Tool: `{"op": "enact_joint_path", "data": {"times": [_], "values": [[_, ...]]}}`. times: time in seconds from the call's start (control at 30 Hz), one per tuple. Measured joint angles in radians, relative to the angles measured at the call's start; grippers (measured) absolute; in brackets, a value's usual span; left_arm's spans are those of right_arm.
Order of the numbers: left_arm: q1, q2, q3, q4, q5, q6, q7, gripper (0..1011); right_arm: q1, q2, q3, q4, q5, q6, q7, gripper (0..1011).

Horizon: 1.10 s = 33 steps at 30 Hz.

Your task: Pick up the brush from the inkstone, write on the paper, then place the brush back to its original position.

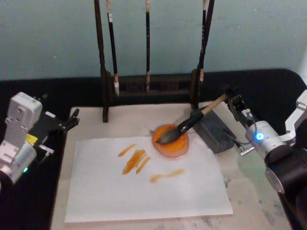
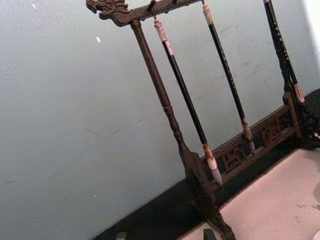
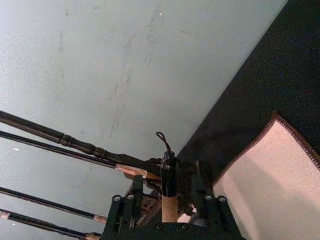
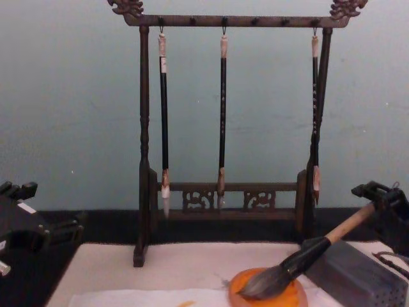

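**Calligraphy station, as it stands**

1. One large brush [image 1: 193,119], with bushy dark grey bristles, a black ferrule, a tan wooden shaft and a black end with a small loop [image 3: 161,137]. The bristles lie on the inkstone and the shaft slants up toward 2 o'clock. My right gripper [image 1: 229,97] is open around the black end.
2. One small round flat orange inkstone [image 1: 178,151]. It sits at the far edge of the paper, at about 1 o'clock from the sheet's middle.
3. One flat whitish sheet of paper [image 1: 144,196]. It carries four orange strokes: three close together and one apart at 4 o'clock from them. None forms a readable character.
4. One beige felt mat [image 1: 134,117] under the paper, on a black table [image 1: 268,86].
5. One grey perforated box [image 1: 213,132], just beside the inkstone at 3 o'clock. The shaft passes over its corner.
6. One dark carved wooden rack [image 1: 148,87] at the mat's 12 o'clock. Three thin black brushes [image 4: 164,115] with pale tips hang from it. Their shafts bear small marks I cannot read.
7. My left gripper [image 1: 69,123] is parked at the mat's 9 o'clock, well apart from the brush. I cannot tell whether it is spread or closed.
8. One yellow label [image 1: 31,139] on my left arm, its text unreadable.
9. One blue light [image 1: 259,136] on my right arm.
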Motion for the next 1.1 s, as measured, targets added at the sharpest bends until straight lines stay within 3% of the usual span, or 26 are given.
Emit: {"op": "enact_joint_path", "data": {"times": [0.17,0.47,0.73,0.87,1.1], "values": [[0.000,0.000,0.000,0.000,0.000,0.000,0.000,1001,0.000,0.000,0.000,0.000,0.000,0.000,0.000,784],[0.000,0.000,0.000,0.000,0.000,0.000,0.000,1001,-0.011,0.009,-0.002,-0.016,0.012,0.008,-0.010,997],[0.000,0.000,0.000,0.000,0.000,0.000,0.000,1002,-0.059,0.037,-0.017,-0.107,0.033,0.000,-0.081,1000],[0.000,0.000,0.000,0.000,0.000,0.000,0.000,1001,-0.107,0.065,-0.033,-0.205,-0.019,-0.064,-0.137,1000],[0.000,0.000,0.000,0.000,0.000,0.000,0.000,1001,-0.165,0.091,-0.025,-0.314,-0.077,-0.121,-0.214,1000]]}}
